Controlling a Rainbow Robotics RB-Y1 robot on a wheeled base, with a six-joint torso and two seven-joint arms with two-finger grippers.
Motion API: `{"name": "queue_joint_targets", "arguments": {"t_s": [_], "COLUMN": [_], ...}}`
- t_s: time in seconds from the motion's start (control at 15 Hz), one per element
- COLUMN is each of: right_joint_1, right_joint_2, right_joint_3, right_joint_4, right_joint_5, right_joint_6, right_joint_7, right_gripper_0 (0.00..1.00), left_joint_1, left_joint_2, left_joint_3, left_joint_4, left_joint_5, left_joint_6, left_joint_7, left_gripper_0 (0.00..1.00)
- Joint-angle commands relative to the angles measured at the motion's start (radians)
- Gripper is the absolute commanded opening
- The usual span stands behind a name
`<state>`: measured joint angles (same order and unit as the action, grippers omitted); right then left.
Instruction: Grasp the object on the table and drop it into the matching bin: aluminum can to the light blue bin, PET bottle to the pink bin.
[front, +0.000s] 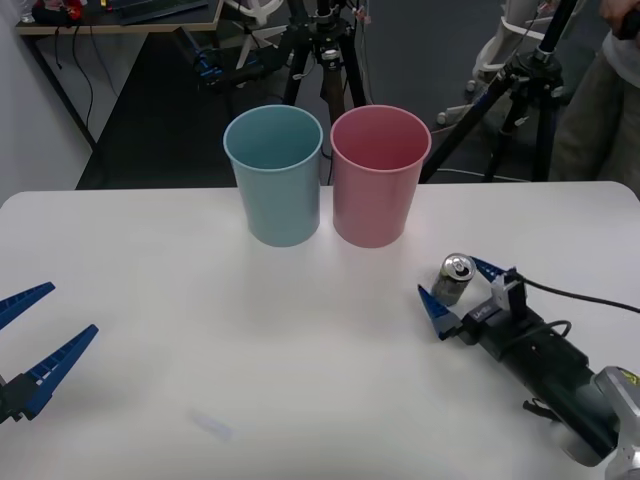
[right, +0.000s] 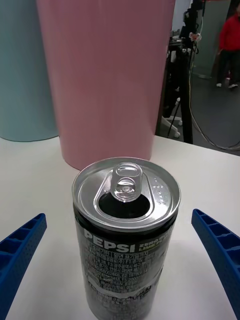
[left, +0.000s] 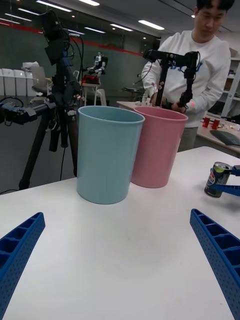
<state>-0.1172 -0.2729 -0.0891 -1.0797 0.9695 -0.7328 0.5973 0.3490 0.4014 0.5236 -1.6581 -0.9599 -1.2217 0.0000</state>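
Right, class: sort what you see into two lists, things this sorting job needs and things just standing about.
Belongs to the job:
can, upright between the open right gripper fingers
blue bin
pink bin
table
left gripper, open, waiting over the table's left edge

Just standing about:
tripods behind the table

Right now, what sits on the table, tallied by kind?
Bins: 2, the light blue bin and the pink bin
Cans: 1, the aluminum can, between the open right gripper fingers
Total: 3
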Motion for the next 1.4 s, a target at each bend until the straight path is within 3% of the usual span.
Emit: {"name": "queue_joint_targets", "arguments": {"t_s": [0.07, 0.4, 0.47, 0.53, 0.6, 1.4], "right_joint_1": [-0.036, -0.058, -0.056, -0.056, -0.056, -0.045], "right_joint_2": [0.000, 0.000, 0.000, 0.000, 0.001, -0.003], "right_joint_3": [0.000, 0.009, 0.009, 0.009, 0.009, -0.014], "right_joint_4": [0.046, 0.069, 0.069, 0.069, 0.069, 0.063], "right_joint_5": [-0.006, -0.015, -0.015, -0.015, -0.015, -0.025], "right_joint_6": [-0.011, -0.007, -0.007, -0.007, -0.007, -0.063], "right_joint_7": [0.007, 0.007, 0.009, 0.009, 0.009, 0.006], "right_gripper_0": [1.00, 1.00, 0.89, 0.13, 0.00, 0.00], "left_joint_1": [0.000, 0.000, 0.000, 0.000, 0.000, 0.000], "left_joint_2": [0.000, 0.000, 0.000, 0.000, 0.000, 0.000], "left_joint_3": [0.000, 0.000, 0.000, 0.000, 0.000, 0.000], "left_joint_4": [0.000, 0.000, 0.000, 0.000, 0.000, 0.000], "left_joint_5": [0.000, 0.000, 0.000, 0.000, 0.000, 0.000], "left_joint_6": [0.000, 0.000, 0.000, 0.000, 0.000, 0.000], "left_joint_7": [0.000, 0.000, 0.000, 0.000, 0.000, 0.000], "left_gripper_0": [1.00, 1.00, 1.00, 1.00, 1.00, 1.00]}}
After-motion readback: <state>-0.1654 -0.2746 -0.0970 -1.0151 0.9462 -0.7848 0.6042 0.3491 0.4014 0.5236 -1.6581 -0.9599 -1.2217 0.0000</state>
